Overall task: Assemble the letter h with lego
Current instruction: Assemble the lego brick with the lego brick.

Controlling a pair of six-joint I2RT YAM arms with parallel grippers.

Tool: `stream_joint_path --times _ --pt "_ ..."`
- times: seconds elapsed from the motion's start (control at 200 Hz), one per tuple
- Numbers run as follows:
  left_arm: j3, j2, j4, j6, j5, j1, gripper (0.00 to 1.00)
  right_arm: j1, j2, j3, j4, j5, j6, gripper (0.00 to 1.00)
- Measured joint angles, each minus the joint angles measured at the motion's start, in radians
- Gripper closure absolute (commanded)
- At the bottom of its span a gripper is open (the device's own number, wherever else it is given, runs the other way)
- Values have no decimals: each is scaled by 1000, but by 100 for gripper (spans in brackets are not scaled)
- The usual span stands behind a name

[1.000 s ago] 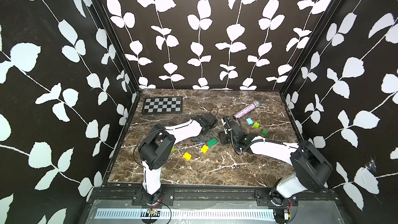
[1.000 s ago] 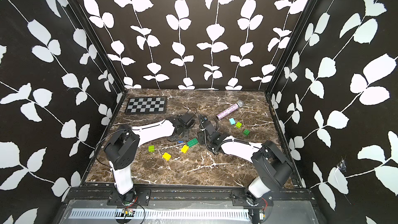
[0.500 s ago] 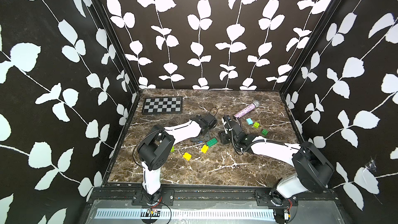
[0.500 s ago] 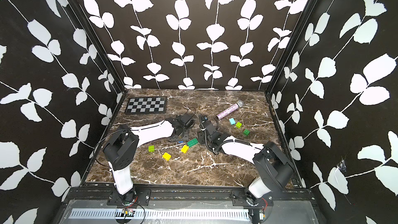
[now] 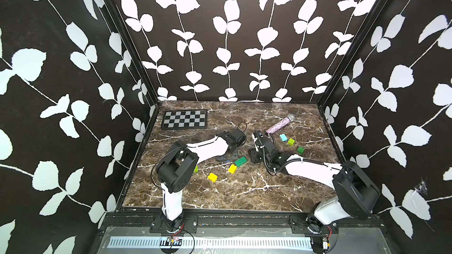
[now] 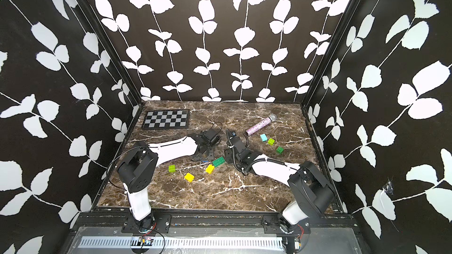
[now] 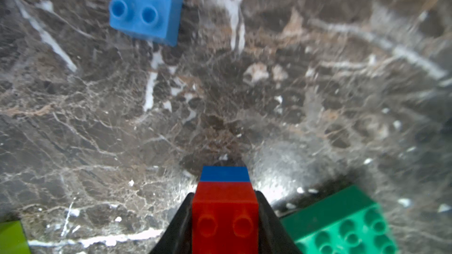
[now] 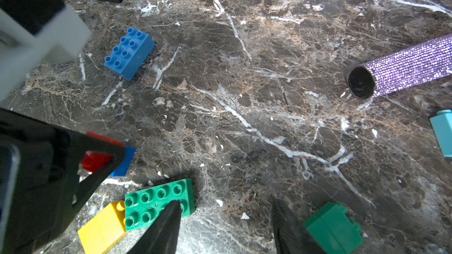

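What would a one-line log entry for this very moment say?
task: h unfinished | left gripper: jaws flank red brick abutting blue brick, grip unclear | right gripper: open, empty, above table

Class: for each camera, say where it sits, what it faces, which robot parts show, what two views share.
Top views: high in front, looking down on the table; both arms show.
Left wrist: above left gripper, facing down; fingers flank red brick.
Right wrist: above right gripper, facing down; open fingers show.
Shared: wrist views both show long green brick.
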Motion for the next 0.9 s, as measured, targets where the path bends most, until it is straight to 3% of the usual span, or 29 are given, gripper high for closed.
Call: stream_joint_path --times 0.56,0.9 --pt "26 2 -65 47 0 0 47 0 -1 0 0 -1 -2 37" --pt "84 3 -107 94 -18 0 55 0 -8 0 0 -2 -4 37"
